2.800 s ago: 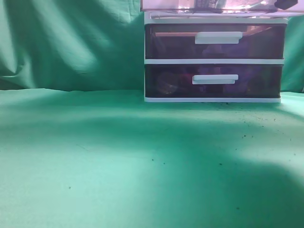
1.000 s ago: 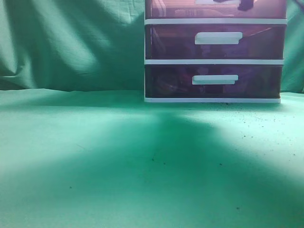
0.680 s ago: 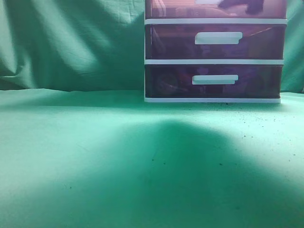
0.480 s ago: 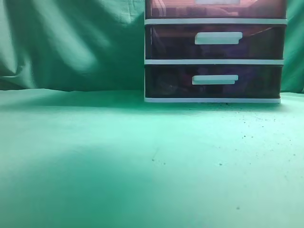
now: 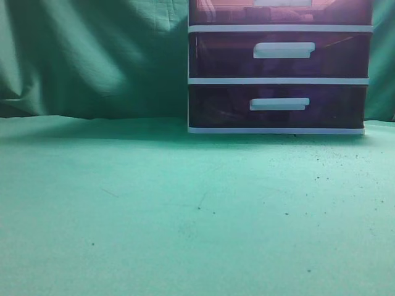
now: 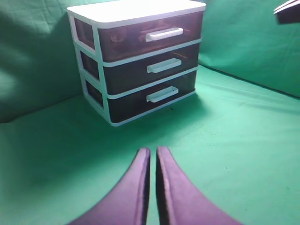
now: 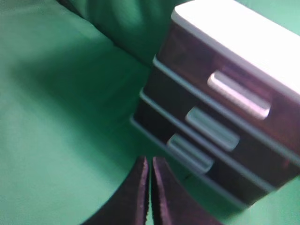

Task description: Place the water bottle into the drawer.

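Observation:
The drawer (image 5: 278, 13) is the top one of a white-framed unit; it is reddish-brown, translucent, has a white bar handle and sits shut. It also shows in the left wrist view (image 6: 150, 35) and, blurred, in the right wrist view (image 7: 234, 89). The water bottle is not to be made out in any view. My left gripper (image 6: 152, 151) is shut and empty, above the green cloth well in front of the unit. My right gripper (image 7: 150, 159) is shut and empty, above the cloth, in front of the unit.
Two darker purple-black drawers (image 5: 278, 55) with white handles sit shut below the top one. Green cloth (image 5: 154, 209) covers the table and hangs behind. Part of the right arm (image 6: 288, 9) shows at the top right of the left wrist view.
The top drawer stood pulled out with a gripper over it, and now sits shut. The dark gripper in front of it has left the exterior view. The shadow on the cloth is gone.

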Controlling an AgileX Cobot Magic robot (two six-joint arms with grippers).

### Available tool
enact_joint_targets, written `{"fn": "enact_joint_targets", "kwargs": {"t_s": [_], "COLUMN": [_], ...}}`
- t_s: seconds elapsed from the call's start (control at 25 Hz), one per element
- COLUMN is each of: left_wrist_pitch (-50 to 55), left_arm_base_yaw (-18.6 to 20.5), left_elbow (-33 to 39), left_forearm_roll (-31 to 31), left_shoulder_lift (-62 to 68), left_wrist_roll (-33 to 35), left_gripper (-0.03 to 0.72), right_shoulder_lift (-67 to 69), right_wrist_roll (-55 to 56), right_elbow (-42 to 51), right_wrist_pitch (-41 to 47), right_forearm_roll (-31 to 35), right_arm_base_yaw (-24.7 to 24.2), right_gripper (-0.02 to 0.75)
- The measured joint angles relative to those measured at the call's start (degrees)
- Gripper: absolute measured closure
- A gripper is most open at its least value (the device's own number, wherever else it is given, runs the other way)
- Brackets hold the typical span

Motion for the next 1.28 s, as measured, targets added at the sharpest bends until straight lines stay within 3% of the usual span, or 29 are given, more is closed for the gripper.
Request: {"fn": "enact_joint_targets", "kwargs": {"t_s": [0.28, 0.48, 0.76, 1.28], "left_wrist_pitch": [-4.54, -5.42, -5.17, -5.17], "left_arm_base_yaw": [0.00, 0.00, 0.00, 0.00], "left_elbow": [13.81, 18.61, 20.26, 20.26], "left_forearm_roll": [-5.59, -7.68, -8.49, -8.49], "left_shoulder_lift": [-13.48, -17.21, -17.35, -17.39], "left_wrist_roll": [0.00, 0.00, 0.00, 0.00], "left_gripper": [0.688, 0.688, 0.688, 0.688], "right_shoulder_lift": [-20.25, -32.71, -46.31, -50.13], "right_wrist_roll": [2.39, 0.60, -9.09, -10.95], "right_elbow": [12.17, 22.29, 36.17, 38.96], "right_wrist_pitch": [3.68, 3.68, 1.43, -3.38], "right_forearm_roll": [5.30, 11.31, 26.04, 32.01], "right_arm_base_yaw": [0.00, 0.00, 0.00, 0.00], "right_gripper": [0.738, 0.738, 0.738, 0.738]}}
